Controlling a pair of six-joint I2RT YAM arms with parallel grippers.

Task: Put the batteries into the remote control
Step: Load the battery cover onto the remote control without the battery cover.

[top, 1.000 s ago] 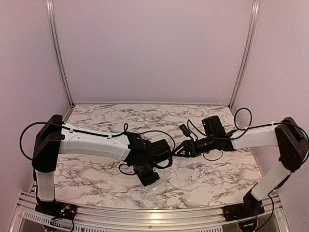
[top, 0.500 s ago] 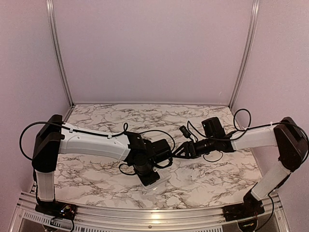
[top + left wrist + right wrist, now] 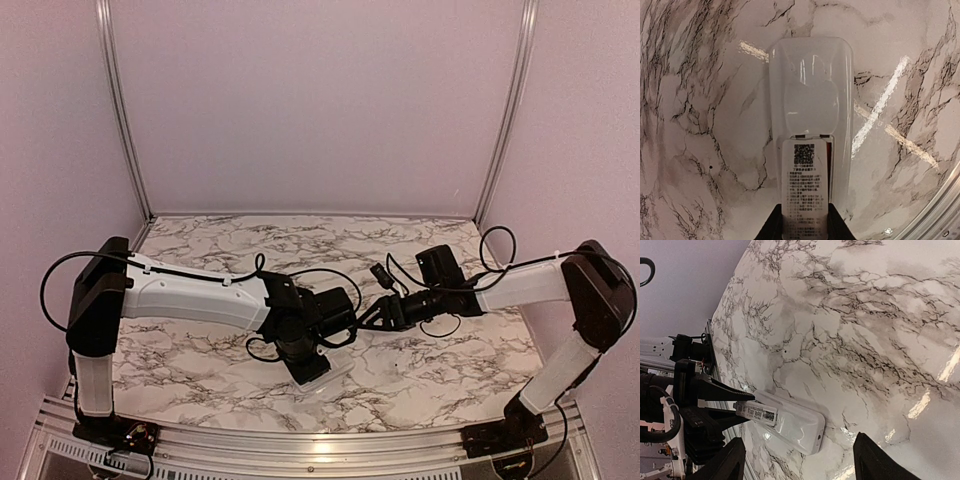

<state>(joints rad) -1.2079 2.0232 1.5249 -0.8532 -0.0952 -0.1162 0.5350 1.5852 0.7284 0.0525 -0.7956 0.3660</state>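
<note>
Remote control [image 3: 810,100] is down flat on the marble table [image 3: 450,370], back face up, sitting near the middle and a little towards the near edge. From the left wrist view the white shell runs straight away from the camera, rounded far end on the marble. A labelled panel [image 3: 805,190] with a small square code and fine print covers the end nearest the camera. A thin orange-red strip [image 3: 830,150] peeks along that panel's right edge. Whether that is a battery, I cannot tell.

Left gripper [image 3: 805,222] is clamped on the labelled battery cover, one black finger [image 3: 774,225] pressed against each long side. The right wrist view confirms it: the dark fingers [image 3: 715,390] pinch the labelled cover over one end of the handset [image 3: 790,422], and the other end lies free on the marble.

Right gripper [image 3: 800,440] is spread wide, both of its fingers [image 3: 732,460] framing the bottom of its own view with nothing between them. It hangs off the table, pointed at the remote control and clear of it.

From overhead, the left arm reaches in from the left with its gripper [image 3: 312,368] low over the pale handset [image 3: 338,372]. The right gripper [image 3: 365,320] comes in from the right, close beside the left wrist.
</note>
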